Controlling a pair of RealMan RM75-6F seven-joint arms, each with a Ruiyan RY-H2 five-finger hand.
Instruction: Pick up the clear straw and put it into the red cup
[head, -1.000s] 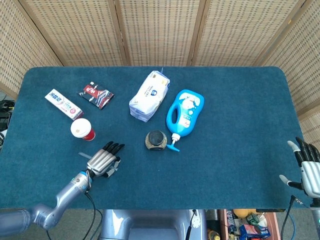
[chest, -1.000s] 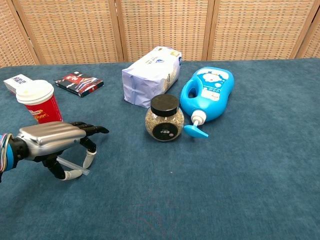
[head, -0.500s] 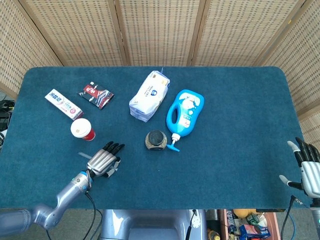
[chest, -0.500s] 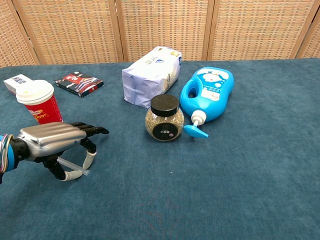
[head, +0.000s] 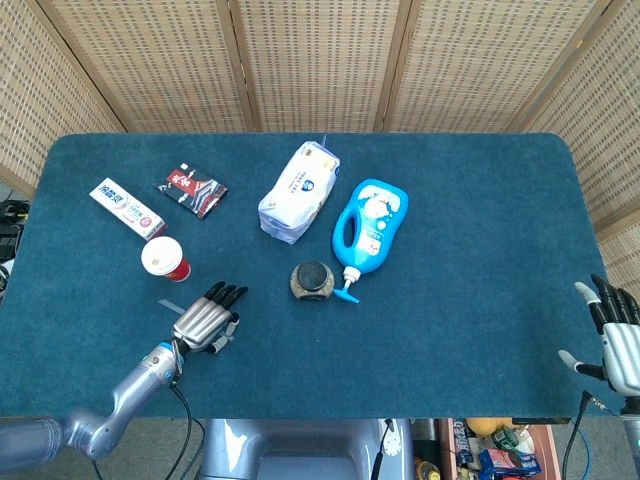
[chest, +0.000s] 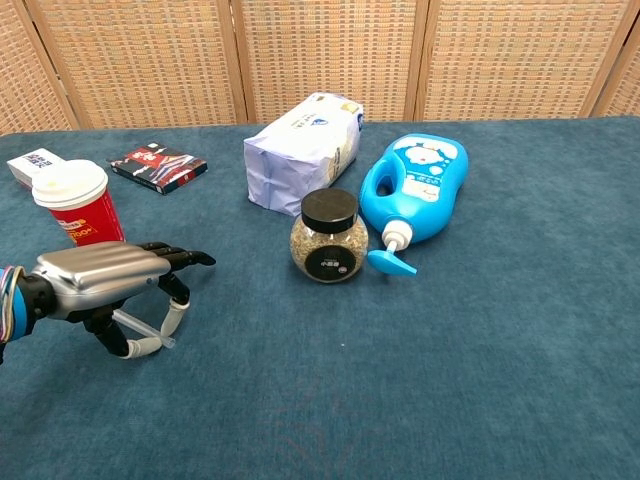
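A: Head view. Left hand (head: 205, 321) is seen at lower left of the frame, palm down, fingers extended toward upper right. Clear straw (head: 172, 306) is only glimpsed as a pale sliver poking out at the hand's upper-left edge; the rest is hidden under the palm. Whether it is pinched cannot be told from here. Red cup (head: 165, 259) is placed just above the hand, lid side up.

B: Right hand (head: 617, 345)?

A: Lower right corner, fingers spread, nothing held, well apart from everything.

B: Chest view?

A: The underside is shown there. Left hand (chest: 95, 281) at lower left, thumb and a curled finger closed around the clear straw (chest: 138, 325), which lies nearly flat just off the table (chest: 450, 360). Red cup (chest: 78, 205) stands upright just behind the hand. Right hand is not shown.

B: Advice for the step?

A: Pinch should be confirmed firm before lifting. The straw should be tilted toward upright, then its end aligned with the lid's opening, which cannot be made out in either view.
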